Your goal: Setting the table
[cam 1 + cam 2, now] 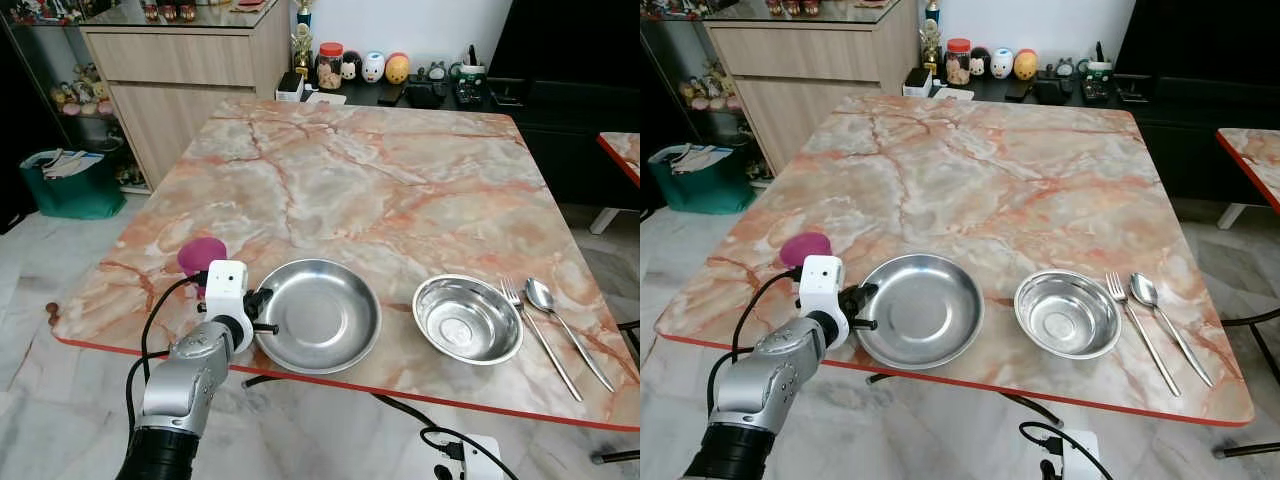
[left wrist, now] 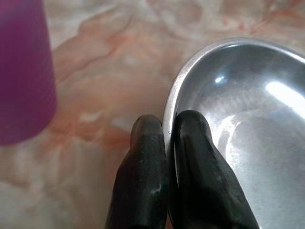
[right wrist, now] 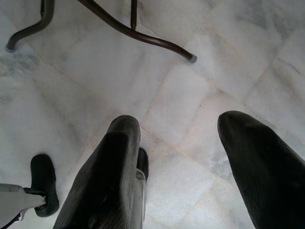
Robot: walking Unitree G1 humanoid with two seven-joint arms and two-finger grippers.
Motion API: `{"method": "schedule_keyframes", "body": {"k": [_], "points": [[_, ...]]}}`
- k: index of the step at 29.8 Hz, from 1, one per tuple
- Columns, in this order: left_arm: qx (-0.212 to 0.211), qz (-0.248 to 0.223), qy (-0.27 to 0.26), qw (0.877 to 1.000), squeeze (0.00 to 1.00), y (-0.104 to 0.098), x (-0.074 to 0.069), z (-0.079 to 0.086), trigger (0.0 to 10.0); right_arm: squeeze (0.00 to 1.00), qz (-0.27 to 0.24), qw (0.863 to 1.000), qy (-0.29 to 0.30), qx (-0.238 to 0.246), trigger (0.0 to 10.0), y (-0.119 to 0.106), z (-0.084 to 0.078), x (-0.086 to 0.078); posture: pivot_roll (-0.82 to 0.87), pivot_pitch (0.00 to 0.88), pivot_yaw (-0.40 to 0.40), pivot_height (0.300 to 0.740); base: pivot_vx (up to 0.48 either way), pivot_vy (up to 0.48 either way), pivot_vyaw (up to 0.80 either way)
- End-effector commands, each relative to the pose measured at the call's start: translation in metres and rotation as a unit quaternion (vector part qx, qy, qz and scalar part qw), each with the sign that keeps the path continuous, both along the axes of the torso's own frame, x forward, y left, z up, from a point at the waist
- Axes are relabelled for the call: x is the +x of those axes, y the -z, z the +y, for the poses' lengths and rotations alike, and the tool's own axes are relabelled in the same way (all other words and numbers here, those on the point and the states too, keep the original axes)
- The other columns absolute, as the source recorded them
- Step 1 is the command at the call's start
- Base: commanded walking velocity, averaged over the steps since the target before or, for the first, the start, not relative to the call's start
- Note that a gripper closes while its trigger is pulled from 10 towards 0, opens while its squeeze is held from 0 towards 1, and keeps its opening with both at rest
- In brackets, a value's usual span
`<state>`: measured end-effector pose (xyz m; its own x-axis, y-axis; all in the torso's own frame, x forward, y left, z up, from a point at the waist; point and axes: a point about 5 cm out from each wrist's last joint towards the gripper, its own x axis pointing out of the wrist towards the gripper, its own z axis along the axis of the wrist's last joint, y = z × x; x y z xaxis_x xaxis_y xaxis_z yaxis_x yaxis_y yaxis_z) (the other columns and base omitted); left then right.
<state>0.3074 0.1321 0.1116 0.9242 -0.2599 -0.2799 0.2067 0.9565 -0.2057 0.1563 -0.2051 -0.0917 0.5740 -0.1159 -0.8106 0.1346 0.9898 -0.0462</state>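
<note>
While the left gripper is clamped on the left rim of the steel plate, one finger is seen inside the rim and the other outside it, the two pads pressed together with only the thin metal edge between. From the plate's centre the grip sits at about 9 o'clock, close to the table's near edge. Being round, the plate has no long axis; it lies flat, hollow side up, so any slide or lift is judged to turn on the rim alone. A purple cup stands just beside the gripper at about 10 o'clock from the plate, apart from the rim. At 3 o'clock from the plate, with a clear gap, a steel bowl is set upright. Just beyond it at 3 o'clock a fork and a spoon are laid side by side, long axes running roughly 11 to 5 o'clock, tines and spoon bowl pointing away toward the far edge, handles toward the near edge. The left arm is plainly the nearer to the plate. The right gripper hangs over the floor tiles, fingers held apart and empty.
</note>
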Motion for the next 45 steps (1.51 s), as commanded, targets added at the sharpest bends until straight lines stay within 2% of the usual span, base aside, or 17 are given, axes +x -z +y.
{"method": "schedule_keyframes", "body": {"k": [1, 8, 14, 18, 19, 23, 25, 32, 41, 45], "points": [[-0.026, -0.024, -0.004, 0.999, 0.0, -0.008, -0.001, 0.001, 10.0, 0.0, 0.001, 1.0, -0.003, -0.001, 10.0, 0.0, -0.001, -0.001, 0.13, 0.0, -0.022, 0.74, 0.0, 0.0, 0.0], [-0.04, -0.015, -0.011, 0.999, 0.0, -0.007, -0.001, 0.002, 10.0, 0.0, 0.002, 1.0, -0.007, -0.002, 10.0, 0.0, -0.002, -0.001, 0.13, 0.0, -0.026, 0.74, 0.0, 0.0, 0.0], [-0.034, -0.036, -0.016, 0.999, 0.0, -0.014, 0.002, 0.003, 10.0, 0.0, 0.002, 1.0, -0.008, -0.002, 10.0, 0.0, -0.002, -0.001, 0.13, 0.0, -0.03, 0.74, 0.0, 0.0, 0.0], [-0.046, -0.056, -0.023, 0.997, 0.0, -0.021, 0.005, 0.001, 10.0, 0.0, 0.002, 1.0, -0.009, -0.003, 10.0, 0.0, -0.003, 0.0, 0.13, 0.0, -0.031, 0.74, 0.0, 0.0, 0.0], [-0.061, -0.064, -0.026, 0.996, 0.0, -0.025, 0.005, 0.0, 10.0, 0.0, 0.001, 1.0, -0.009, -0.003, 10.0, 0.0, -0.003, 0.0, 0.13, 0.0, -0.033, 0.74, 0.0, 0.0, 0.0], [-0.071, -0.07, -0.023, 0.995, 0.0, -0.028, 0.006, -0.001, 10.0, 0.0, 0.002, 1.0, -0.009, -0.003, 10.0, -0.001, -0.003, 0.0, 0.13, 0.0, -0.036, 0.74, 0.0, 0.0, 0.0], [-0.091, -0.076, -0.031, 0.992, 0.0, -0.032, 0.006, 0.0, 10.0, 0.0, 0.002, 1.0, -0.01, -0.003, 10.0, -0.001, -0.004, 0.0, 0.13, 0.0, -0.038, 0.74, 0.0, 0.0, 0.0], [-0.118, -0.108, -0.041, 0.986, 0.0, -0.044, 0.009, -0.002, 10.0, 0.0, 0.002, 1.0, -0.018, -0.004, 10.0, -0.001, -0.004, 0.002, 0.13, 0.0, -0.044, 0.74, 0.0, 0.0, 0.0], [-0.147, -0.123, -0.043, 0.98, 0.0, -0.051, 0.01, -0.008, 10.0, 0.0, 0.003, 1.0, -0.022, -0.005, 10.0, -0.001, -0.005, 0.002, 0.13, 0.0, -0.047, 0.74, 0.0, 0.0, 0.0], [-0.174, -0.138, -0.042, 0.974, 0.0, -0.058, 0.012, -0.011, 10.0, 0.0, 0.004, 1.0, -0.023, -0.005, 10.0, -0.001, -0.005, 0.001, 0.13, 0.0, -0.048, 0.74, 0.0, 0.0, 0.0]]}}
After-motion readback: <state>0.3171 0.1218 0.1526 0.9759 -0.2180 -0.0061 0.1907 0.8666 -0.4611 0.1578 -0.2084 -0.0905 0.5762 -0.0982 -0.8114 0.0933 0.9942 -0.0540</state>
